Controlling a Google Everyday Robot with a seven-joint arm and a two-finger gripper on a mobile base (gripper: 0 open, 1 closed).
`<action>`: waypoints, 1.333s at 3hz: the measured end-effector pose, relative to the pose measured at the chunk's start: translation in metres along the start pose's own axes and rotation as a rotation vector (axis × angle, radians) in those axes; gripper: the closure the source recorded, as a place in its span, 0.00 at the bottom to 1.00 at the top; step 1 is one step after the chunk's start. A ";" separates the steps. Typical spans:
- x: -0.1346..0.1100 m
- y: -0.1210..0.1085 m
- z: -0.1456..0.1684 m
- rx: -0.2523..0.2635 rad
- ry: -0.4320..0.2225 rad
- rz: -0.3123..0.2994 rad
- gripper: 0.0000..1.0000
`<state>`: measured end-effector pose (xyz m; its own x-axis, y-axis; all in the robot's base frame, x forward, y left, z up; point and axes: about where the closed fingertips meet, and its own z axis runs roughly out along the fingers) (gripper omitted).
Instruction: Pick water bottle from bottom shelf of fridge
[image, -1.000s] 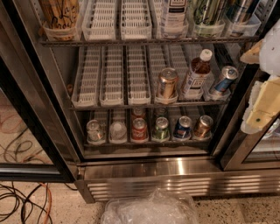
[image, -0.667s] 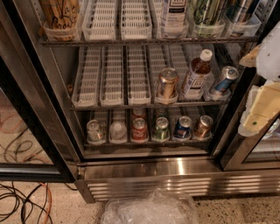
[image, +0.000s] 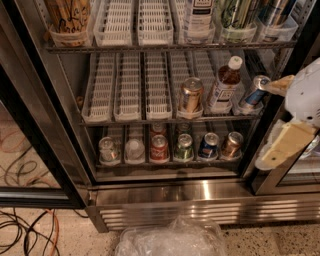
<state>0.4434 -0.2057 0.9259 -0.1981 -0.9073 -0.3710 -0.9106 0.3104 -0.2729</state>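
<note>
The fridge (image: 150, 192) stands open in front of me. On its bottom shelf (image: 170, 162) the water bottle (image: 134, 149) stands second from the left, seen from above with its pale cap up. To its left is a clear container with a silvery top (image: 107, 149); to its right are a red can (image: 159, 147) and three more cans. My gripper (image: 274, 120) is at the right edge, outside the fridge and level with the middle and bottom shelves. Its two yellowish fingers (image: 285, 147) are spread open and empty, far right of the water bottle.
The middle shelf holds a bronze can (image: 191, 95), a brown-liquid bottle with white cap (image: 224, 85) and a tilted blue can (image: 254, 92). A black door frame (image: 35, 150) runs down the left. Cables (image: 25, 225) lie on the floor at the left. A clear plastic bag (image: 170, 240) lies before the base grille (image: 210, 212).
My gripper has moved down and slightly left along the fridge's right edge. Nothing on the shelves has moved.
</note>
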 end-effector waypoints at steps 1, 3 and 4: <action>0.001 0.019 0.050 0.010 -0.147 0.008 0.00; 0.000 0.020 0.050 0.008 -0.135 -0.010 0.00; 0.000 0.020 0.050 0.008 -0.135 -0.010 0.00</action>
<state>0.4437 -0.1853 0.8762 -0.1376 -0.8640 -0.4843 -0.9092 0.3042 -0.2843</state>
